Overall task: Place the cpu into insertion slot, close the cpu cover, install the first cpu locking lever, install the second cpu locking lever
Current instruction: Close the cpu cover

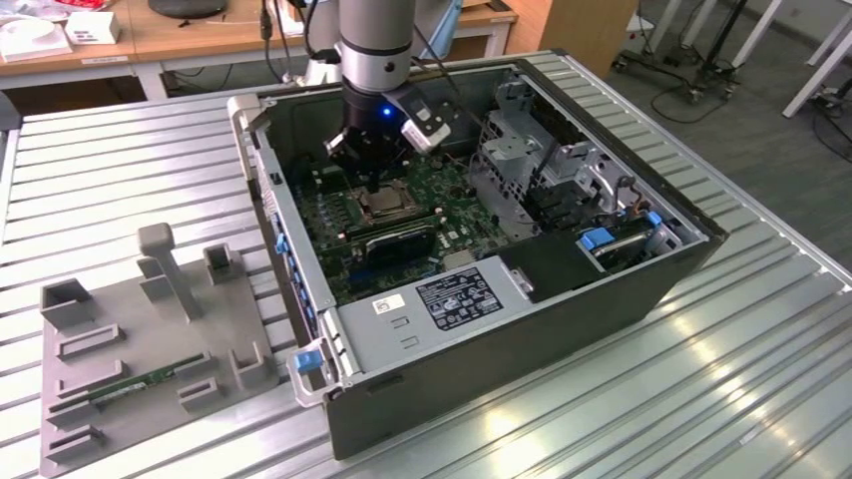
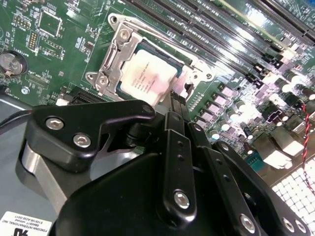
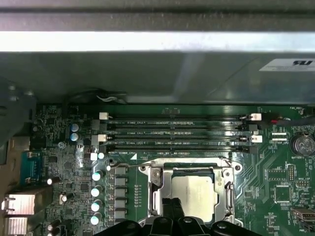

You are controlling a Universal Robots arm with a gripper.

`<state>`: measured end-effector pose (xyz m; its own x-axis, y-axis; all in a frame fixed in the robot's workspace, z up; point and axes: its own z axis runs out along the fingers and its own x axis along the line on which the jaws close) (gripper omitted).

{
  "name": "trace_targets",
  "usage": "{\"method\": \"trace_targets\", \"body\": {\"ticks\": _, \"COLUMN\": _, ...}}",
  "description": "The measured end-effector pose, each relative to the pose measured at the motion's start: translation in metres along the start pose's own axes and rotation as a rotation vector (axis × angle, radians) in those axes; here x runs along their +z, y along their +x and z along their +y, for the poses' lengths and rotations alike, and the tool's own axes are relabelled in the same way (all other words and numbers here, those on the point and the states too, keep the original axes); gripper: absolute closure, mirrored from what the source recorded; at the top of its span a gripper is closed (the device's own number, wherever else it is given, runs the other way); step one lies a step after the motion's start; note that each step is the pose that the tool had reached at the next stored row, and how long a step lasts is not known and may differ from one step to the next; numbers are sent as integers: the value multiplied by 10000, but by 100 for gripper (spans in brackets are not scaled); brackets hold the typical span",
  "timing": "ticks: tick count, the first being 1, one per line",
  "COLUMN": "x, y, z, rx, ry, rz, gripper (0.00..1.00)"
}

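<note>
Silver-beige cpu (image 2: 147,78), green motherboard (image 2: 69,54)

We see a broad silvery metal table (image 1: 745,329) whose top is made of long ribbed slats lying side by side, with bare slats showing around the two things that rest directly on it. Toward the exterior view's right lies a large dark-grey metal computer case (image 1: 533,339), set on its side with its open face turned upward. Just beside it, toward the exterior view's left, we find a flat grey plastic fixture plate (image 1: 147,339) with upright posts and low blocks rising from it, lying flat on the slats near the case's lower corner.
</note>
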<state>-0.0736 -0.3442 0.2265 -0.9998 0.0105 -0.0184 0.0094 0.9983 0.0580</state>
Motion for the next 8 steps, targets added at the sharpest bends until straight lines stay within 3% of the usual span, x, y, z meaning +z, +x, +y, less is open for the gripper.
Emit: {"method": "trace_targets", "body": {"ticks": 8, "x": 15, "y": 12, "z": -3, "rx": 1, "ry": 1, "rz": 4, "gripper": 89}}
